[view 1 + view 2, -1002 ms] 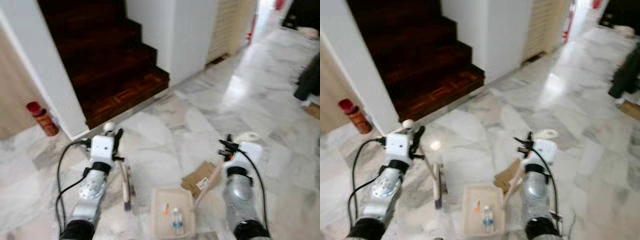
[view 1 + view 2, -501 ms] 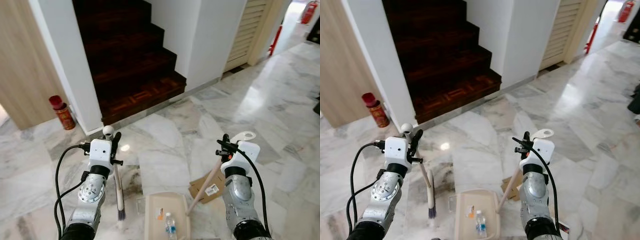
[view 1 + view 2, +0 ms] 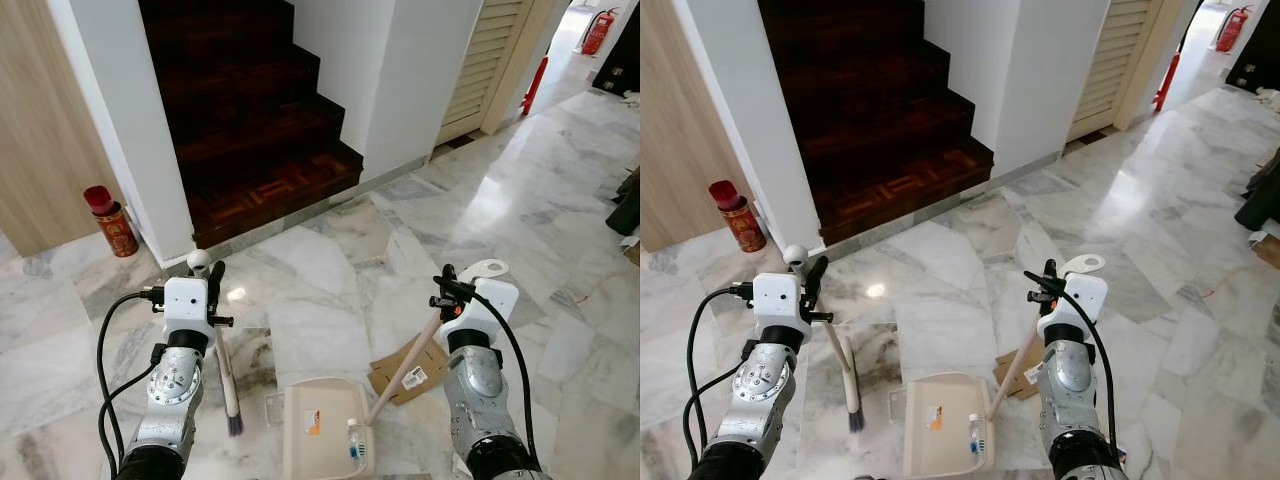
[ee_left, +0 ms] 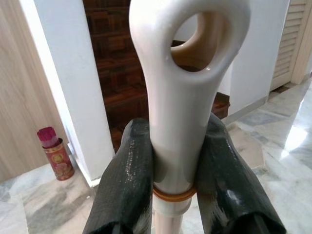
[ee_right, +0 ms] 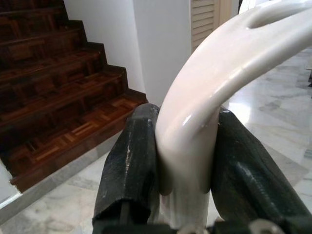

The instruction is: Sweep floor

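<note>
Fingers (image 4: 127, 185) of the left gripper (image 3: 205, 287) pinched the white broom handle (image 4: 178, 112) just under its hang-hole, and those of the right gripper (image 3: 447, 291) were pressed against the curved dustpan handle (image 5: 204, 97) on both sides. Below the left arm the broom (image 3: 226, 375) hung with its dark bristles at the marble floor (image 3: 330, 270), just beside the dustpan (image 3: 322, 440). The pan lay flat between the two arms, with a small bottle (image 3: 355, 442) and an orange scrap (image 3: 313, 428) inside.

Compared with half a second before, the whole scene had shifted and the stairs (image 3: 250, 120) and the red can (image 3: 108, 220) sat a little differently, so I judged the camera had moved, not the things. Both grips were unchanged. The bottle lay nearer the pan's right edge. Cardboard (image 3: 408, 368) remained on the floor by the pan's pole, so sweeping looked unfinished.

The wrist views gave the close hold on each handle; the head views gave the bristles, the pan's contents and the cardboard.
</note>
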Controlling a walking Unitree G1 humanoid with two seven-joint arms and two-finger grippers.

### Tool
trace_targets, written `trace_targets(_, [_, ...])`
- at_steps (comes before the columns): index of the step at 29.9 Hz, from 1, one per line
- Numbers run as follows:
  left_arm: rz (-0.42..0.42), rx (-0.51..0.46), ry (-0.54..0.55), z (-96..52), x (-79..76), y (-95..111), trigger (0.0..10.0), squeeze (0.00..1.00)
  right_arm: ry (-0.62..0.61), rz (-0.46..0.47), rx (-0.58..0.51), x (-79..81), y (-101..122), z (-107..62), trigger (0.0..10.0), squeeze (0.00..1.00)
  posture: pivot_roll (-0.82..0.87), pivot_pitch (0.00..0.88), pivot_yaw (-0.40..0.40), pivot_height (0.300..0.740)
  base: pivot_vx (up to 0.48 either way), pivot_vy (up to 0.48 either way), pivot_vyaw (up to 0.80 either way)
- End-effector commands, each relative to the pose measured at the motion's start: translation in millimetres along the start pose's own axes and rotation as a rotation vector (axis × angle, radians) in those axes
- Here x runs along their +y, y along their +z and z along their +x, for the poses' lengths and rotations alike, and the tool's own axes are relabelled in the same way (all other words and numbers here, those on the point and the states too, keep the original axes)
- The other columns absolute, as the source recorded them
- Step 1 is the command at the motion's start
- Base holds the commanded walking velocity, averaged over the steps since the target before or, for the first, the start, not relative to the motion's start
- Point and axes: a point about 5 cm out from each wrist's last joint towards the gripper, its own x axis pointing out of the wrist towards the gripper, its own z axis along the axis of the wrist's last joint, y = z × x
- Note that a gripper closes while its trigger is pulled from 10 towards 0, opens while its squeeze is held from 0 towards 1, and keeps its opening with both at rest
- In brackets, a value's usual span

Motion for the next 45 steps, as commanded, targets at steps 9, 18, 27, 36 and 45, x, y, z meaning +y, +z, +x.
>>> trace_targets(9, [0.008,-0.048,0.029,5.4,9.2,11.0,10.0,0.0,0.012,0.045,-0.056,7.9,14.1,8.0,10.0,0.0,0.16,0.0,-0.067,0.74,0.0,0.309,0.27])
trace_targets(18, [0.009,-0.046,0.021,5.2,8.4,11.2,10.0,0.0,-0.012,0.098,-0.039,7.7,12.0,7.9,10.0,0.0,0.16,0.0,-0.059,0.74,0.0,0.308,0.0])
trace_targets(27, [0.013,-0.045,0.018,5.9,10.3,12.5,10.0,0.0,-0.026,0.228,0.015,11.3,5.7,7.9,10.0,0.0,0.16,0.0,-0.051,0.74,0.0,0.31,0.0])
trace_targets(36, [0.007,-0.04,0.008,5.2,10.8,12.1,10.0,0.0,-0.024,0.257,0.035,12.1,3.7,8.2,10.0,0.0,0.16,0.0,-0.05,0.74,0.0,0.307,0.0])
trace_targets(45, [-0.002,-0.036,-0.003,4.6,8.8,11.9,10.0,0.0,-0.016,0.225,0.015,12.6,6.9,9.0,10.0,0.0,0.16,0.0,-0.049,0.74,0.0,0.307,0.27])
